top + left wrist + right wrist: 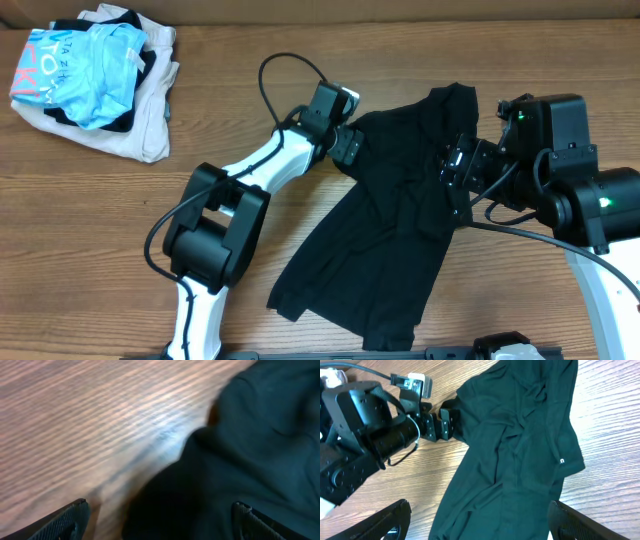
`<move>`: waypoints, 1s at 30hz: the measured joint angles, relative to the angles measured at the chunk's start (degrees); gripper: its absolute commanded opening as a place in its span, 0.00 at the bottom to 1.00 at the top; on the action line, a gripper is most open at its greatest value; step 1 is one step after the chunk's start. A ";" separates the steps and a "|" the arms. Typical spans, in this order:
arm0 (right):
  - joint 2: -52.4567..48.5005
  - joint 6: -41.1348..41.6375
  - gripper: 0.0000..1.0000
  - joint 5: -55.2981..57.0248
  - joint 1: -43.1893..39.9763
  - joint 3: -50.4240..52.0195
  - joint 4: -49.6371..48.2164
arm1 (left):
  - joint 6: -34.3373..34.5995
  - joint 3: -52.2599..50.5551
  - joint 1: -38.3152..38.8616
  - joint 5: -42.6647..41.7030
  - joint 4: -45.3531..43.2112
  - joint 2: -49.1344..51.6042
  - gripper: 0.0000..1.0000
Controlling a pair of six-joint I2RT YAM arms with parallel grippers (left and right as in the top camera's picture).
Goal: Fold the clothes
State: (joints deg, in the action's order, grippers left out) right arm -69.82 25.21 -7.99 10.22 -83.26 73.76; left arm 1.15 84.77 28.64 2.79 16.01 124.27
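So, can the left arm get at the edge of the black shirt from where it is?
Probably yes. The left gripper sits at the edge of the black shirt, jaws open, fabric showing between its fingers, bare table beside it; nothing seems to block it.

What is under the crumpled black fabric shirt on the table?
Around the crumpled black fabric shirt the brown wooden table and both arms show. Anything beneath the cloth itself is covered and cannot be seen.
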 measured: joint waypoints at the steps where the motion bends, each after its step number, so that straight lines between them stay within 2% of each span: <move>1: 0.00 0.00 0.91 0.20 0.00 0.00 0.02 | 0.02 0.52 -0.02 1.14 0.94 0.28 0.92; 8: -2.08 0.04 0.91 3.23 0.00 0.00 0.66 | 0.92 2.69 -1.60 9.70 10.49 0.57 0.94; 14: -8.44 0.02 0.91 4.59 0.00 0.17 -0.68 | 3.69 4.24 -9.35 12.50 19.06 0.11 0.95; 22: -23.37 -0.46 0.91 5.25 0.00 2.36 -5.03 | 4.79 8.94 -27.02 11.78 36.98 0.55 0.94; 26: -28.17 -2.54 0.91 4.22 0.02 2.38 -6.95 | 4.79 13.53 -31.01 8.66 44.48 1.70 0.93; 30: -32.57 -6.78 0.79 -0.59 0.52 2.40 -9.88 | 4.55 18.73 -31.93 5.29 49.88 1.88 0.93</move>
State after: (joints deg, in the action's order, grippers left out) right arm -102.39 18.44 -8.58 10.74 -80.86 63.88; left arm 5.69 103.50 -3.29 8.08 65.89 126.15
